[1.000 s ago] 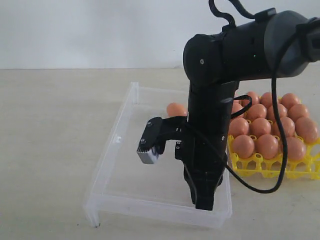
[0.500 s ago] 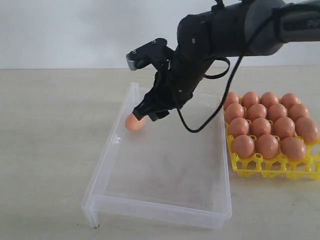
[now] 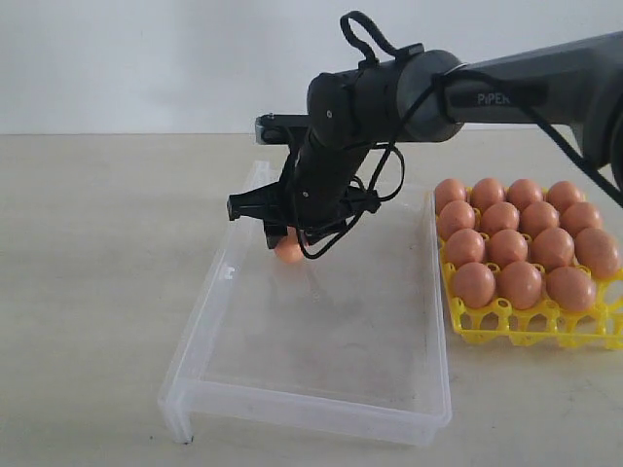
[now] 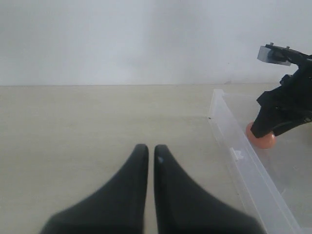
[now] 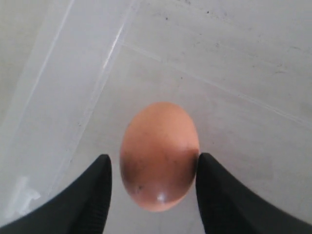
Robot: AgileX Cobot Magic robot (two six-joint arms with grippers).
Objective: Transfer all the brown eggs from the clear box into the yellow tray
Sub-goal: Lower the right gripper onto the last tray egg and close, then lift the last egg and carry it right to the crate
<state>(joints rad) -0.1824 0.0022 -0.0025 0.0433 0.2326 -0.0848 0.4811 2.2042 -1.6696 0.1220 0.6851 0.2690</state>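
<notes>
Right gripper point(image 5: 153, 161): spread astride one brown egg point(image 5: 158, 156); I see a gap on one side.
Location: clear box point(image 3: 200, 321), by its left wall; egg mostly masked in the exterior view.
Left gripper point(image 4: 147, 152): pressed together.
Yellow tray point(image 3: 501, 326): right edge cropped.

In the clear box point(image 3: 200, 336), a brown egg point(image 3: 288, 253) sits mostly hidden under the right gripper point(image 3: 290, 236); beside the box, the yellow tray point(image 3: 496, 326) runs off-frame.

Brown eggs point(image 3: 288, 248): 1 in the clear box point(image 3: 302, 401), about 15 in the yellow tray point(image 3: 506, 317). The far rows are crowded, so this may be off by one. Roughly 16 total. Clear box: 1. Yellow tray: 1. Tools: 2, left tool point(image 4: 146, 151) and right tool point(image 5: 152, 166). Table point(image 3: 97, 243): 1.
</notes>
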